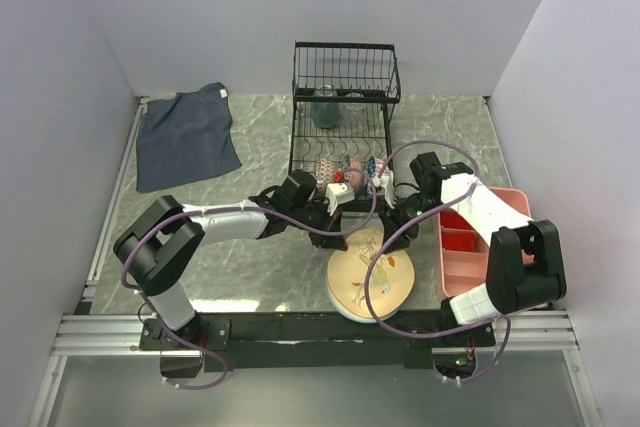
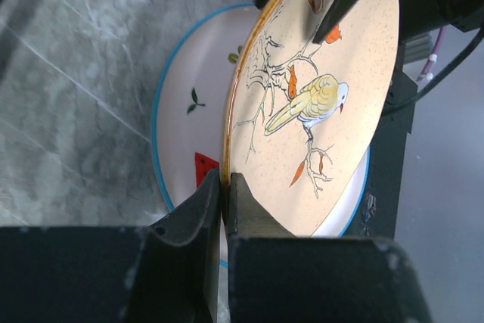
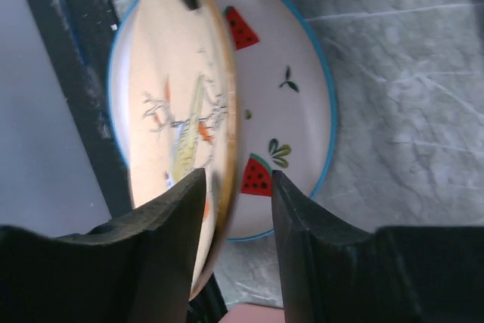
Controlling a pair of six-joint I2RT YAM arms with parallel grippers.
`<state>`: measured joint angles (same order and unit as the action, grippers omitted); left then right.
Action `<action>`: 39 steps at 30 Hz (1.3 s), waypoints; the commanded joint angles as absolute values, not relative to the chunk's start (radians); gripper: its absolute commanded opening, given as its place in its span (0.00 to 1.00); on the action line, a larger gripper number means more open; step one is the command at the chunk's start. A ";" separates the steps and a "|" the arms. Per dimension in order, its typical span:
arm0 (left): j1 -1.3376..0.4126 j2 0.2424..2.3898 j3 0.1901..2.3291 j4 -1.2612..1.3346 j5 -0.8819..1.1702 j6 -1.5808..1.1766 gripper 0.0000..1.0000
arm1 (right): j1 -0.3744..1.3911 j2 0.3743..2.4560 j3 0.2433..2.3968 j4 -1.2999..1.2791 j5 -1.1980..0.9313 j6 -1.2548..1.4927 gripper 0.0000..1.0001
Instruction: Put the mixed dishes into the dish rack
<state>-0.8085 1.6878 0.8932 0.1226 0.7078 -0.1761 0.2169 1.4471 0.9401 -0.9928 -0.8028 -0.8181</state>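
Observation:
The large peach plate [image 2: 318,104] with the bird drawing is tilted up on edge over a white watermelon-patterned plate [image 2: 185,126] at the table's near edge. My left gripper [image 2: 224,185] is shut on the peach plate's rim. My right gripper [image 3: 238,194] is open, its fingers either side of the same rim of the peach plate [image 3: 178,111]; whether they touch it I cannot tell. In the top view both grippers, left [image 1: 335,234] and right [image 1: 400,225], meet above the plate [image 1: 372,269]. The black wire dish rack [image 1: 345,67] stands behind, holding a glass [image 1: 325,107] and small patterned bowls [image 1: 335,169].
The pink compartmented tray [image 1: 475,247] lies at the right, close to my right arm. The dark blue cloth [image 1: 185,137] lies at the back left. The black frame rail [image 1: 320,332] runs along the near edge just below the plates.

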 commanded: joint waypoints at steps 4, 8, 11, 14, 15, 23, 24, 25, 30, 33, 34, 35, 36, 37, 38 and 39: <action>-0.801 1.677 0.962 0.178 0.674 -0.132 0.01 | 0.210 1.468 1.034 -1.103 -0.888 -0.867 0.23; -0.796 1.674 1.003 0.100 0.626 -0.095 0.14 | 0.209 1.454 1.106 -1.138 -0.867 -0.860 0.00; -0.778 1.651 1.040 0.031 0.574 -0.058 0.35 | 0.210 1.444 1.170 -1.192 -0.836 -0.870 0.00; -0.726 1.596 1.087 -0.069 0.545 -0.011 0.47 | 0.209 1.425 1.262 -1.273 -0.828 -0.876 0.00; -0.707 1.574 1.104 -0.087 0.537 0.033 0.49 | 0.210 1.410 1.288 -1.299 -0.828 -0.870 0.00; -0.540 1.327 1.097 -0.169 0.480 0.180 0.69 | 0.218 1.351 1.523 -1.344 -0.824 -0.749 0.00; -0.525 1.307 1.068 -0.151 0.466 0.167 0.71 | 0.221 1.339 1.537 -1.316 -0.819 -0.727 0.00; -0.497 1.283 1.062 -0.135 0.445 0.134 0.75 | 0.221 1.333 1.557 -1.290 -0.810 -0.697 0.00; -0.413 1.249 1.052 -0.020 0.136 0.002 0.81 | 0.230 1.328 1.658 -1.007 -0.643 -0.320 0.00; -0.397 1.243 1.049 0.042 0.010 -0.017 0.85 | 0.239 1.387 1.808 -0.881 -0.565 -0.178 0.00; -0.396 1.247 1.051 0.048 -0.039 -0.011 0.85 | 0.244 1.403 1.881 -0.853 -0.545 -0.129 0.00; -0.394 1.250 1.057 0.052 -0.057 -0.011 0.85 | 0.247 1.417 1.908 -0.819 -0.523 -0.105 0.00; -0.393 1.255 1.058 0.054 -0.066 -0.011 0.85 | 0.250 1.414 1.920 -0.725 -0.450 -0.077 0.00; -0.391 1.255 1.055 0.063 -0.078 -0.011 0.85 | 0.264 1.405 1.904 -0.663 -0.401 -0.028 0.00; -0.391 1.255 1.045 0.070 -0.086 -0.011 0.85 | 0.274 1.376 1.881 -0.596 -0.353 -0.020 0.00; -0.391 1.247 1.037 0.077 -0.092 -0.017 0.85 | 0.288 1.362 1.858 -0.469 -0.312 -0.021 0.00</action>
<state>-0.3939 1.2613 1.0531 -0.0105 0.0357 0.0063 0.2474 1.4288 1.8320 -0.9295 -0.4763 -0.2092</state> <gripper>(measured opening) 0.852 0.151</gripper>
